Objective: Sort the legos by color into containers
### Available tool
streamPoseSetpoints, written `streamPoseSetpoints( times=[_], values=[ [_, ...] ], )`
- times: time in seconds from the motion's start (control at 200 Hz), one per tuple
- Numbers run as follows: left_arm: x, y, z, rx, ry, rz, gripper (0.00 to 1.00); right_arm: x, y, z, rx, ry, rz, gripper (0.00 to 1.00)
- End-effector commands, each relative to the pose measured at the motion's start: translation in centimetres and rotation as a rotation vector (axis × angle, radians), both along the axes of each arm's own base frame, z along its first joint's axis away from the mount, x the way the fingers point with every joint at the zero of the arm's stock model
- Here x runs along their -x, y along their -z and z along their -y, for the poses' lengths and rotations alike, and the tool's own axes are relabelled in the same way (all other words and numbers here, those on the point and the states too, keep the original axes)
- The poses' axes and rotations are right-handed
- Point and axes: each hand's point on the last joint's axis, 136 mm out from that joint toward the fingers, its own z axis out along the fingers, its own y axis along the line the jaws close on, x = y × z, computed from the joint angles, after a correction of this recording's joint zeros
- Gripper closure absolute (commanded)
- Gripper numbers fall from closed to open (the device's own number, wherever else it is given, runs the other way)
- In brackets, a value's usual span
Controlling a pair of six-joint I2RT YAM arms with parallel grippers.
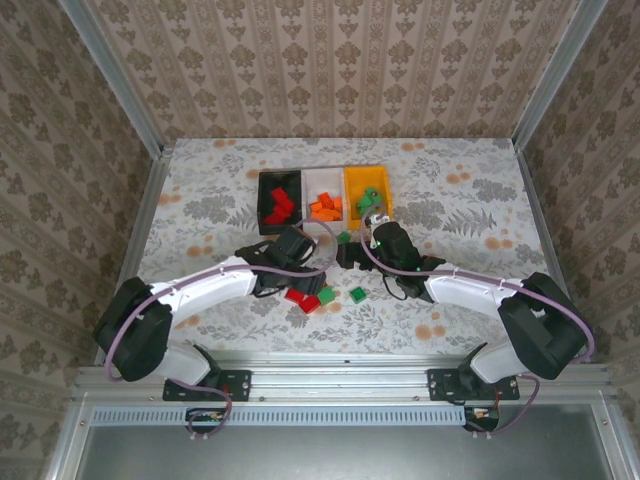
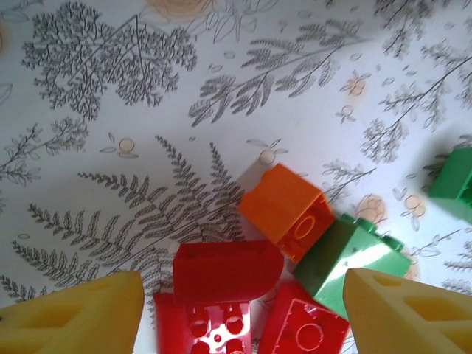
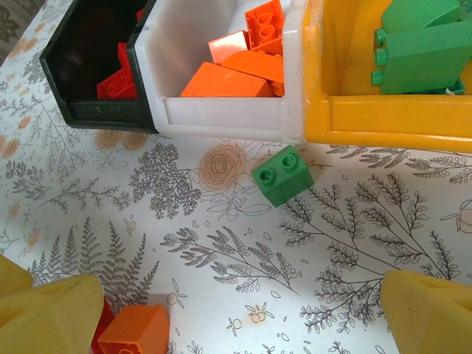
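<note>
Nearest the arm bases, the left gripper (image 2: 243, 299) hung with fingers apart over a huddle of loose legos on the flowered table (image 1: 200, 190). Red legos (image 2: 228, 276) lay between the fingers, with an orange lego (image 2: 284, 210) and a green lego (image 2: 354, 262) crowding them on the right. The right gripper (image 3: 243, 295) stood wide apart. Beyond it a stray green lego (image 3: 282, 175) lay just before the white container (image 3: 221, 118) and the yellow container (image 3: 383, 122). The black container (image 3: 88, 110) held red bricks.
</note>
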Motion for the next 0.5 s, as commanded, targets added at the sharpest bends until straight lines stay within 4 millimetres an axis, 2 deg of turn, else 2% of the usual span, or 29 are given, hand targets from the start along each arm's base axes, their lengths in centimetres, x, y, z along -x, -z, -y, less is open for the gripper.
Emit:
streamPoseSetpoints(
  times=[0.0,0.095,0.22,0.345,0.495],
  values=[
    [0.4,1.6,-0.8,-0.050,0.012,-0.018,0.29,-0.2,0.3,0.2,0.034,0.010,0.002,0.02],
    [0.4,2.9,-1.1,-0.075,-0.002,-0.040,0.32,-0.2,0.3,0.2,0.032,0.009,0.000,0.02],
    [0.7,3.9,-0.4,-0.053,0.011,-0.072,0.33,-0.2,0.4,0.1,0.033,0.007,-0.001,0.02],
    [0.3,4.8,-1.2,-0.096,-0.017,-0.067,0.35,-0.2,0.4,0.1,0.032,0.007,-0.001,0.02],
    [-0.4,5.2,-1.9,-0.096,-0.059,-0.055,0.42,-0.2,0.5,0.1,0.034,0.005,-0.004,0.02]
  ],
)
